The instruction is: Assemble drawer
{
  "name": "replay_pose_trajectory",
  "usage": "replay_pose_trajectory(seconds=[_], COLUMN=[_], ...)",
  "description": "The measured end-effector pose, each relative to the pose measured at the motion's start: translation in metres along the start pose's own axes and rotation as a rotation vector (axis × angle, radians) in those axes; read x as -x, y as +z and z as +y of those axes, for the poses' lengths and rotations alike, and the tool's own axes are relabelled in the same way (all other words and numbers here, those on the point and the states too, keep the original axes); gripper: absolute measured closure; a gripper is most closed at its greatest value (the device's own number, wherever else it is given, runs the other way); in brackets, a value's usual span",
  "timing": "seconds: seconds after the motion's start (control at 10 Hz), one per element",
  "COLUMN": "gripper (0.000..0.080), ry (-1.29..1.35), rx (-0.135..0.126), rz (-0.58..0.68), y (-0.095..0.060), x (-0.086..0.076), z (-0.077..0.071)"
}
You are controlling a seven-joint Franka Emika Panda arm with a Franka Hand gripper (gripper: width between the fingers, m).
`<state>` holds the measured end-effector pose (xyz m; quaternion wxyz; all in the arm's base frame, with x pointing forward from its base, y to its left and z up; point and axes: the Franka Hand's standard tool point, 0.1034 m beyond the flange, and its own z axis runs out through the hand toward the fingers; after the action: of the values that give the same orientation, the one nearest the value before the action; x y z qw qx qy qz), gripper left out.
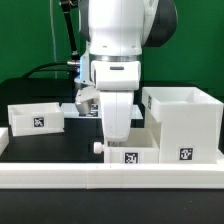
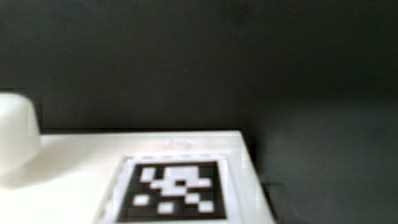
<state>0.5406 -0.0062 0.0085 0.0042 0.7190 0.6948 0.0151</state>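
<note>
Down low hung the robot's white two-finger pincer [image 1: 114, 140], right over the small white open-top plastic middle tray [image 1: 131, 155], which sat against the long white rail [image 1: 100, 180] at the front of the black tabletop [image 1: 60, 145]. How wide the pincer stood, or whether it had hold of anything, could not be told: the wrist view gave only one white finger [image 2: 15, 140] beside the middle tray's tagged face [image 2: 178, 188]. The large cube-like white plastic casing [image 1: 185, 125] stood just beside that tray on the exterior view's right. A second white open-top tray, the left tray [image 1: 35, 118], lay well apart on the exterior view's left. These parts looked light, stiff and slick, thin-walled shells likely to skid or tip, so a wall's top edge seemed the place to pinch. Room was tight between rail and casing, while open tabletop lay toward the left tray.
</note>
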Motion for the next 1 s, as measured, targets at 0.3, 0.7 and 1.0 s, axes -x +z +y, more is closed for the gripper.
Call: replay_pose_trajectory(seconds=[0.3, 0.7, 1.0], gripper=[0.0758, 0.0758, 0.0757], ry=[0.000, -0.007, -0.008], rx=[0.002, -0.001, -0.019], rz=[0.000, -0.001, -0.011], y=[0.0000, 0.0003, -0.0003], x=[0.0000, -0.0032, 0.0004], z=[-0.0001, -0.0005, -0.0004])
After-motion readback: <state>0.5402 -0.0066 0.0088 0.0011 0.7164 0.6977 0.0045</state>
